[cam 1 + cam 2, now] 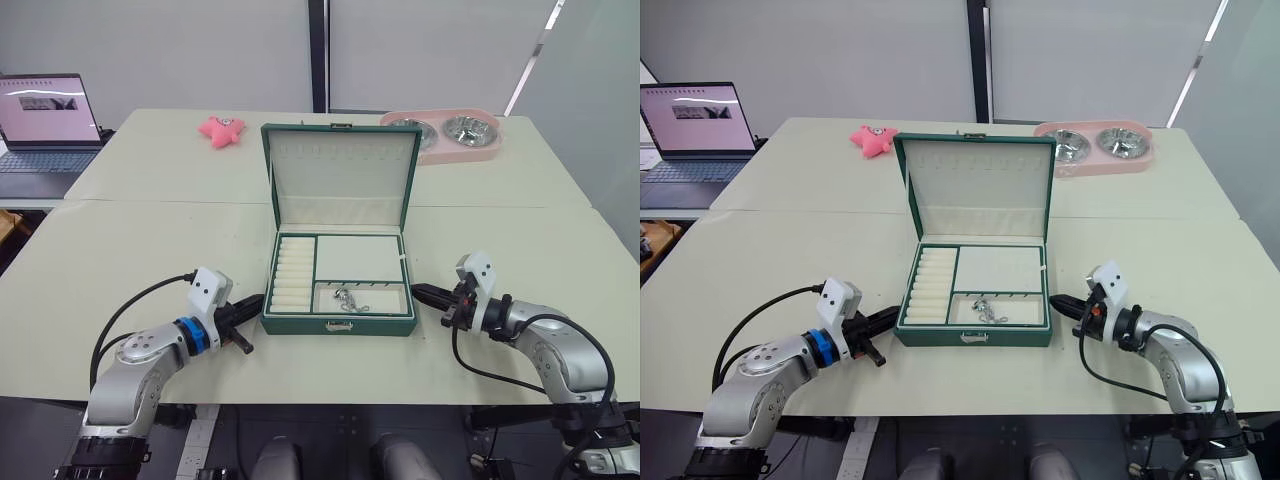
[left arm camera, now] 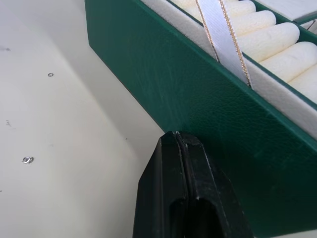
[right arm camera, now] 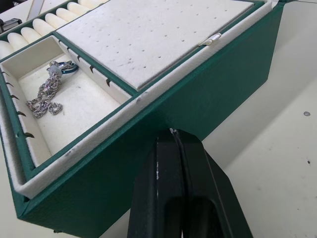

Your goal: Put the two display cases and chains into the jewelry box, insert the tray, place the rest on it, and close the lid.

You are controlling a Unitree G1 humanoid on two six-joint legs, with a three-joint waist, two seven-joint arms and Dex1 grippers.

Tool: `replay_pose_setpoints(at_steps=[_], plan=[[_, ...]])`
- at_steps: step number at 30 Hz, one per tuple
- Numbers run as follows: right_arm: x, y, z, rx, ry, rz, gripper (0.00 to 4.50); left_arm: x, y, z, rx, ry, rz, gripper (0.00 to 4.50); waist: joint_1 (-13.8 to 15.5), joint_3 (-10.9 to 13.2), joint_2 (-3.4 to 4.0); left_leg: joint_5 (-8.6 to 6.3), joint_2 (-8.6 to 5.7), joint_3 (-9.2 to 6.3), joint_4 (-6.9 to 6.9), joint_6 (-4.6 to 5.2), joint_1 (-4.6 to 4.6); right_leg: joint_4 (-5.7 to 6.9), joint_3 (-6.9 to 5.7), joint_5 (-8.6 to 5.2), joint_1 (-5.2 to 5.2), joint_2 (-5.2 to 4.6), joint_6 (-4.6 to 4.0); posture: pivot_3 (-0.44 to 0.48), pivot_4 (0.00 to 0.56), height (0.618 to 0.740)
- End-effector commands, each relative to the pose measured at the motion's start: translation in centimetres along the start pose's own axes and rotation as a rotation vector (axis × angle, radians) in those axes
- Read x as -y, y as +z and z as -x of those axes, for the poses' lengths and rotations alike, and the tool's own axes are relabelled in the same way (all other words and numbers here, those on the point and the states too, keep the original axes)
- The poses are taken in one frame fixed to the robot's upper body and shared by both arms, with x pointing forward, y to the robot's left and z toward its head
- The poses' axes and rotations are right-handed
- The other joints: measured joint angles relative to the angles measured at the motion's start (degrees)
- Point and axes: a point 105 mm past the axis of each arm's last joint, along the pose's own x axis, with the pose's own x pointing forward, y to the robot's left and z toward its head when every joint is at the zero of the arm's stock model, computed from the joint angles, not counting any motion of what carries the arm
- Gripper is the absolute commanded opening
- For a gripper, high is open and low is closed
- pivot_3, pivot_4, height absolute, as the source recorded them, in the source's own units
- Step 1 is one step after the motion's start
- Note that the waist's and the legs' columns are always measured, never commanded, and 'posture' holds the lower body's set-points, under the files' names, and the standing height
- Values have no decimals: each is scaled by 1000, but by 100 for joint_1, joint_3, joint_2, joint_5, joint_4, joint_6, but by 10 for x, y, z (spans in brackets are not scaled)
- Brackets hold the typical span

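Closed left hand (image 2: 177, 136) against the jewelry box (image 2: 198, 99) green side wall.

An office: laptop (image 1: 45, 125), pale tables (image 1: 130, 260), partition walls (image 1: 150, 50).

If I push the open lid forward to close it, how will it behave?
The lid stands upright on a back hinge, so it should swing stiffly as one flat panel. A ribbon stay probably limits backward travel. The jewelry box may slide on the smooth table.
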Motion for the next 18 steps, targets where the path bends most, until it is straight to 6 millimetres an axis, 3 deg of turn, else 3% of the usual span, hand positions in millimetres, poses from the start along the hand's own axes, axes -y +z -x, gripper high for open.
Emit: replay_pose_setpoints(at_steps=[1, 11, 15, 18], plan=[[-27, 10, -15, 49, 138, 14, 10, 33, 4, -12, 32, -160, 15, 0, 0, 0, 0, 0, 0, 0, 0, 0, 0, 0, 0, 0, 0, 0, 0, 0, 150, 740], [-9, 16, -1, 61, 68, 22, 10, 17, 9, 2, 92, -62, -58, 0, -5, 1, 0, 0, 1, 2, 0, 0, -1, 0, 2, 0, -3, 0, 0, 0, 150, 740], [8, 23, 11, 74, 17, 26, 10, 4, 19, 31, 185, 46, -97, 0, -11, 3, -1, 0, 1, 1, 0, 0, -4, 0, 2, 0, -4, 0, 0, 0, 150, 740], [17, 27, 17, 83, -6, 34, 10, 6, 23, 50, 223, 87, -103, 0, 3, 3, 0, 0, 3, 2, -1, 0, -2, -1, 3, 0, -4, 0, 0, 0, 150, 740]])
